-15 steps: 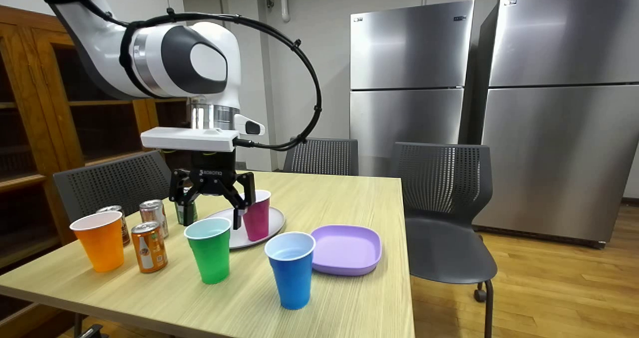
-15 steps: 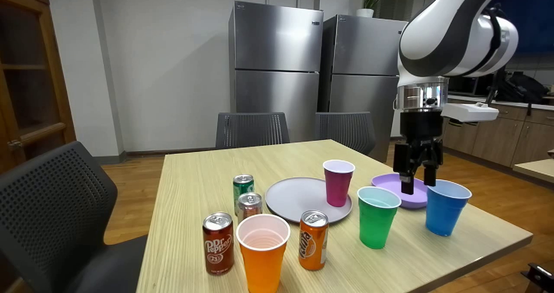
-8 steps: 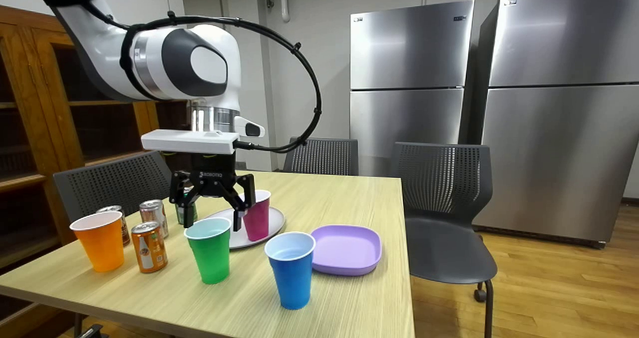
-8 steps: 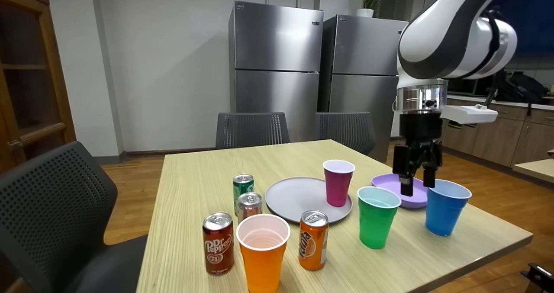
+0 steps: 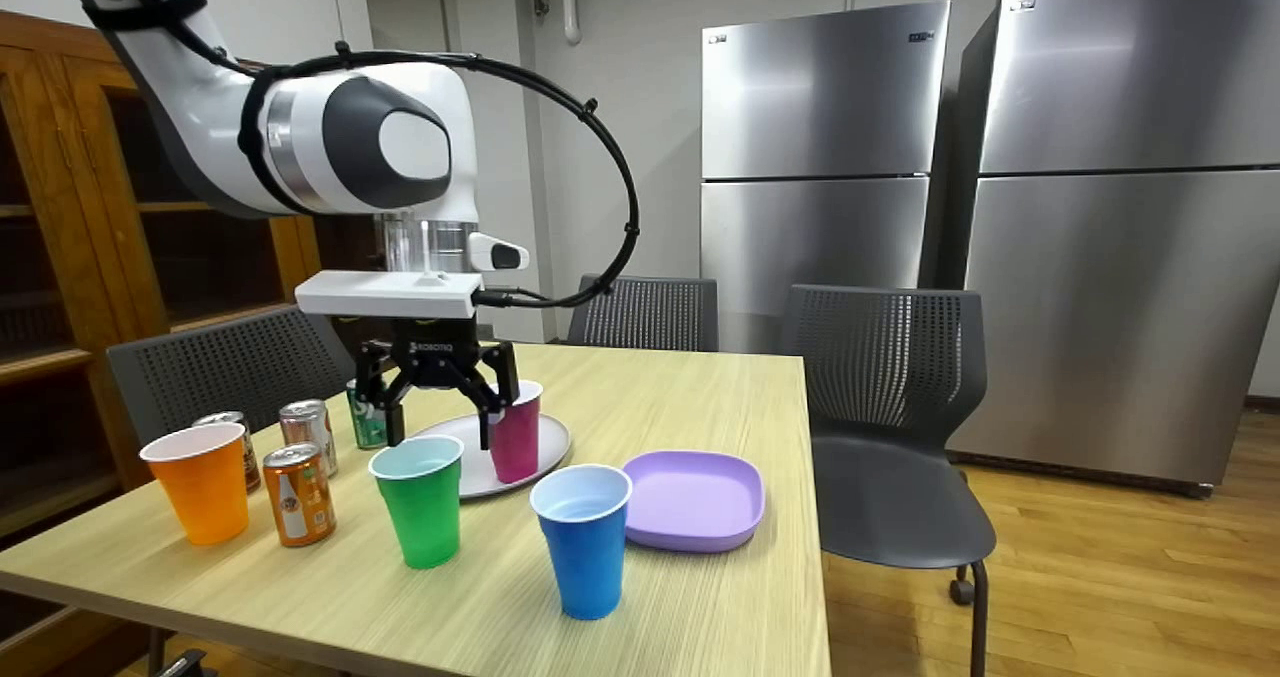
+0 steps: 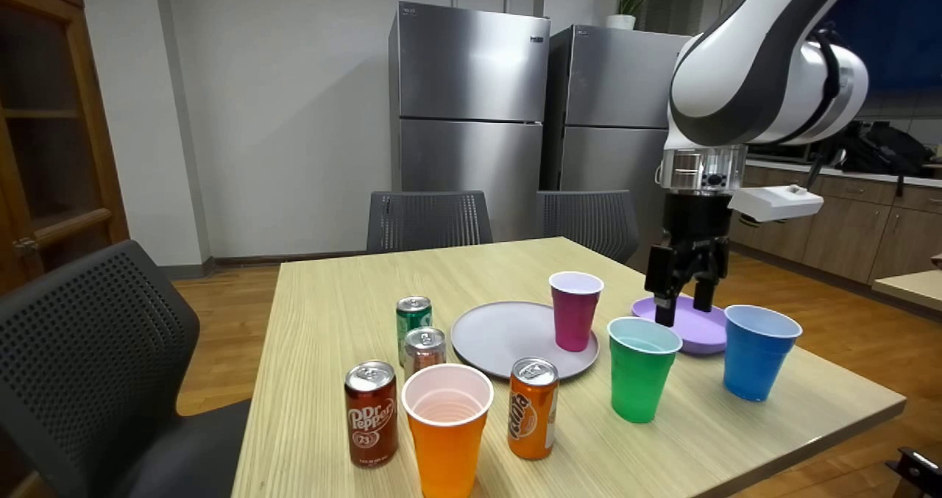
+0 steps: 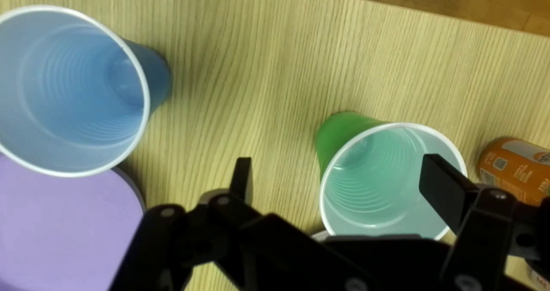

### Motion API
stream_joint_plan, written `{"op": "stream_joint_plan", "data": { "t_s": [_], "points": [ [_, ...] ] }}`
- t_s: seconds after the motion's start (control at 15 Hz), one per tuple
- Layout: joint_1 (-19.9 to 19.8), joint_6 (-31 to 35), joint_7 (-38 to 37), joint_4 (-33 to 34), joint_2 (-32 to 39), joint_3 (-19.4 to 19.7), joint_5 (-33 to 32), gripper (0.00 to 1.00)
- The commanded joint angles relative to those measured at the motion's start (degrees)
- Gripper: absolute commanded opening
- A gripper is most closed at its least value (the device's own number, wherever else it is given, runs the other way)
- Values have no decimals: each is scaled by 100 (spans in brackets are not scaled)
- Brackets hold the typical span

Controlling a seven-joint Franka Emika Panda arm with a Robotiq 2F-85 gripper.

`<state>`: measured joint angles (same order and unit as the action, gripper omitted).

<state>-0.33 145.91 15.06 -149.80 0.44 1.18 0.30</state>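
Green cup (image 7: 378,181) looks ridged inside in the wrist view alone.

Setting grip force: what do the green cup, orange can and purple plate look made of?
Green cup: likely plastic, smooth; fine molded rings and glossy highlights inside.
Orange can: metal, probably aluminium; shiny silver top with tab, printed side.
Purple plate: probably plastic, satin; one even color, soft sheen, rounded rim.

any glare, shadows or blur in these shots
In both exterior views, pale glare sits on the stainless-steel refrigerators; in an exterior view, a soft slanting shadow crosses the wall; in the wrist view, white glints show inside the green plastic cup, and the black jaws look slightly soft.
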Motion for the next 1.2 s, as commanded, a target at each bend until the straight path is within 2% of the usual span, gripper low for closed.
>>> {"op": "stream_joint_plan", "data": {
  "t_s": [0.0,0.8,0.87,0.93,1.13],
  "points": [
    [66,324,-243,124,246,-96,13,100],
    [81,527,-557,101,520,-114,-152,100],
    [79,528,-556,100,526,-119,-123,75],
    [79,528,-579,94,531,-117,-126,74],
    [83,540,-613,68,530,-118,-139,49]
  ]
}}
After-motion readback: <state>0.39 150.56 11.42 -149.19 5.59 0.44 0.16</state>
